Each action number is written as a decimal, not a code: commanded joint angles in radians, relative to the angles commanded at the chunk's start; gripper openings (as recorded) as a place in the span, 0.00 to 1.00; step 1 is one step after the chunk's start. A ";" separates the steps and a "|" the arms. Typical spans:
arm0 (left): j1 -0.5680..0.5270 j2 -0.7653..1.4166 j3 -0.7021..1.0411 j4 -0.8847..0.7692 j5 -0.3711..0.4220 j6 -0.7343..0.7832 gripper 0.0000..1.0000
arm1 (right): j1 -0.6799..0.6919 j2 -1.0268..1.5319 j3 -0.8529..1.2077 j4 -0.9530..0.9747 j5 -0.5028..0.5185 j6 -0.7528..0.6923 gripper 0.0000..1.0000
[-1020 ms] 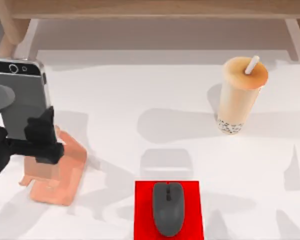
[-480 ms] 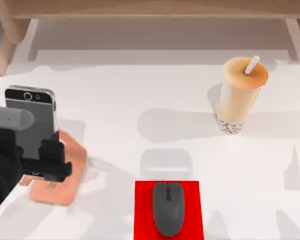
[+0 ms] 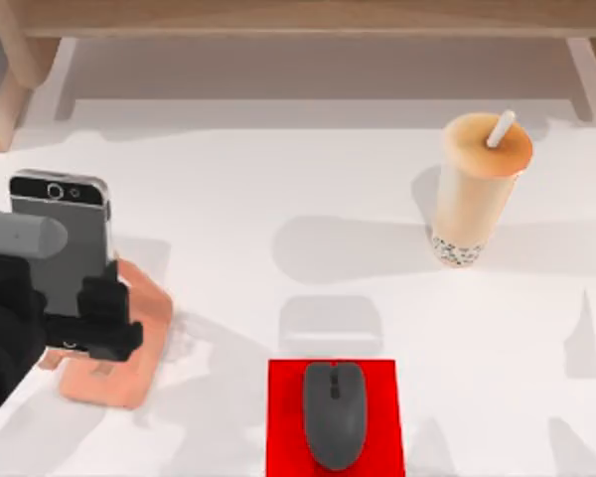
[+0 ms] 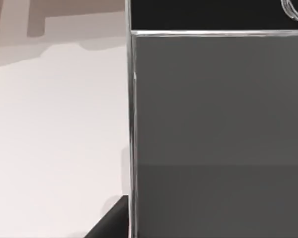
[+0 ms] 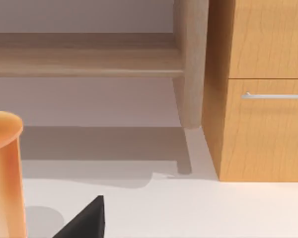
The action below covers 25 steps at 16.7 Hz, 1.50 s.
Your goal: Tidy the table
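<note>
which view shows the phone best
The top view: the upper part of the phone shows there, held by the left tool over the orange stand. The left wrist view gives just a close grey slab of it.

My left gripper [image 3: 74,313] covers the lower part of the phone [image 3: 68,238], and both hide much of the orange stand [image 3: 139,348]. The red pad [image 3: 336,417] runs off the top view's bottom edge. My right wrist view cuts the drink cup [image 5: 5,173] off at its edge.

An office desk: mouse [image 3: 333,413], red mousepad [image 3: 282,417], wooden drawers [image 5: 265,89]
</note>
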 joint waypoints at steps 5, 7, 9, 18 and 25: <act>0.000 0.000 0.000 0.000 0.000 0.000 0.90 | 0.000 0.000 0.000 0.000 0.000 0.000 1.00; 0.000 0.000 0.000 0.000 0.000 0.000 1.00 | 0.000 0.000 0.000 0.000 0.000 0.000 1.00; 0.000 0.000 0.000 0.000 0.000 0.000 1.00 | 0.000 0.000 0.000 0.000 0.000 0.000 1.00; -0.034 -0.039 -0.005 -0.040 -0.030 -0.019 1.00 | 0.000 0.000 0.000 0.000 0.000 0.000 1.00; -0.129 -0.173 -0.020 -0.176 -0.113 -0.070 1.00 | 0.000 0.000 0.000 0.000 0.000 0.000 1.00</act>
